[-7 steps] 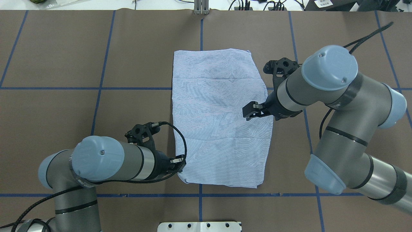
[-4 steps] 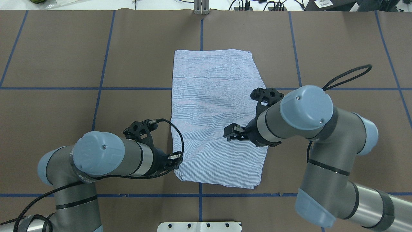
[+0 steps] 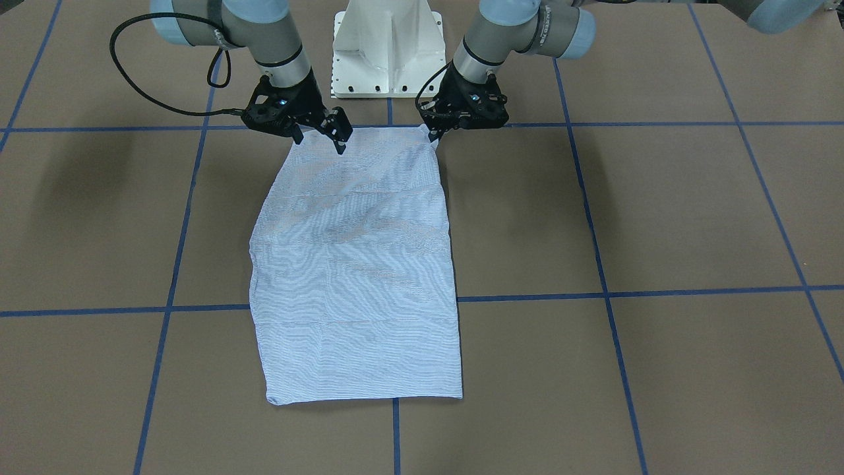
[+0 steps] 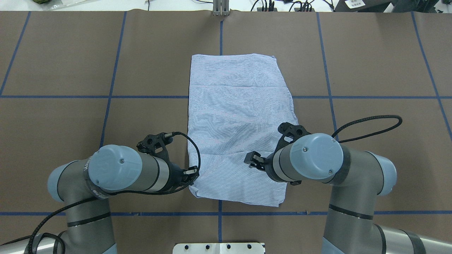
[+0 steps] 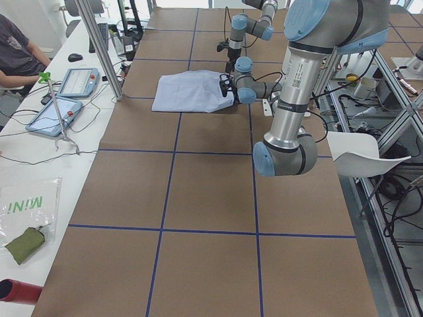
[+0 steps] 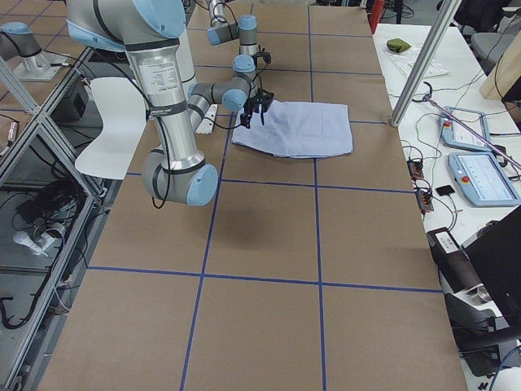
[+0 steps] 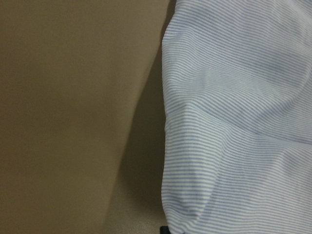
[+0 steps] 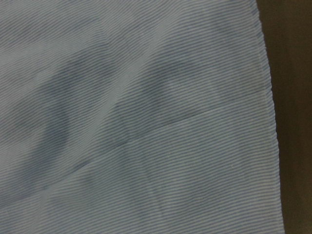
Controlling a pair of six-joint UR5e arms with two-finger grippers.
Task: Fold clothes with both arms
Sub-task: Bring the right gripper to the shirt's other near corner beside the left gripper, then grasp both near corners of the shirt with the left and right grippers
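The black left gripper point(image 4: 192, 174) pinches the folded blue-and-white striped shirt point(image 4: 233, 106) in its fingers on the brown bench point(image 4: 70, 53), while the black right gripper point(image 3: 318, 137) has fingers spread wide.

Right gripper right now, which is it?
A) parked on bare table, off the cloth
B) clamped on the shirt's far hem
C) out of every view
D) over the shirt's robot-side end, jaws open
D: in the overhead view the right gripper sits above the shirt near its robot-side end, and the front-facing view shows its fingers spread apart.
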